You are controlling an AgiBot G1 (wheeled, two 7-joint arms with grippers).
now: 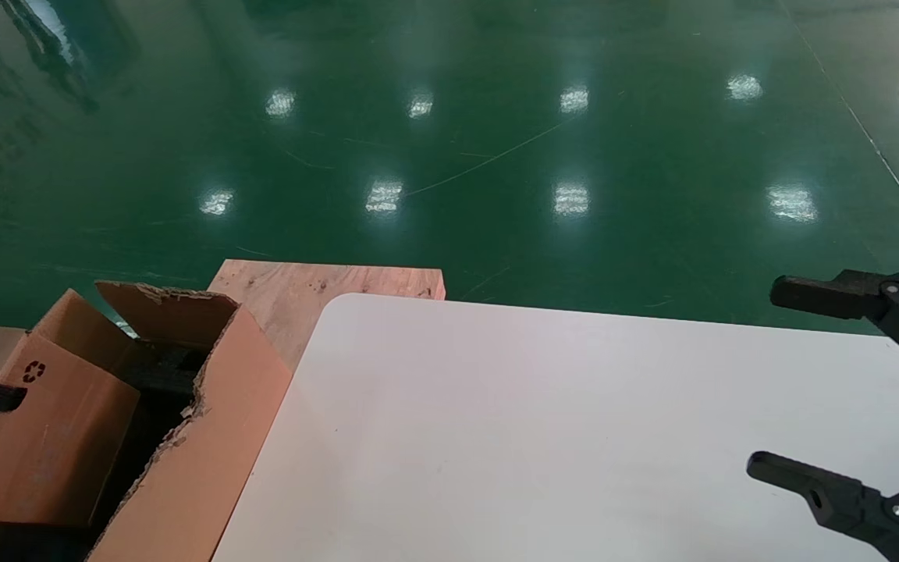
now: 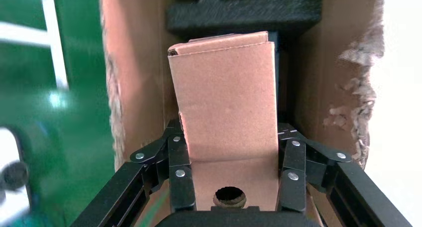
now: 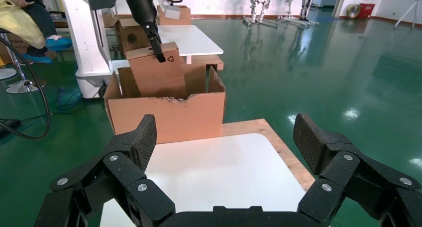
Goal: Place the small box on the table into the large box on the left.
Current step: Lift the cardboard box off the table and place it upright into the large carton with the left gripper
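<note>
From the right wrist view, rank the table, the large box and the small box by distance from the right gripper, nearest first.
From the right gripper, open over the table:
1. The table, directly beneath and ahead of it.
2. The large box, beyond the table's far edge.
3. The small box, farther, held in the large box's opening by the left gripper.

Small box [image 2: 224,107] smooth matt cardboard; large box [image 1: 207,437] ragged corrugated cardboard; table [image 1: 574,437] smooth white.

- Your left gripper [image 2: 230,179] has its fingers [image 2: 180,174] clamped on both sides of the small box [image 2: 226,102], round hole facing the camera
- The small box hangs over the large box [image 2: 137,62], whose ragged torn edge borders the white desk [image 2: 400,107]
- Black foam insert [image 2: 244,10] sits inside the large box, beyond the small box
- Green floor [image 2: 50,112] on the other side
</note>
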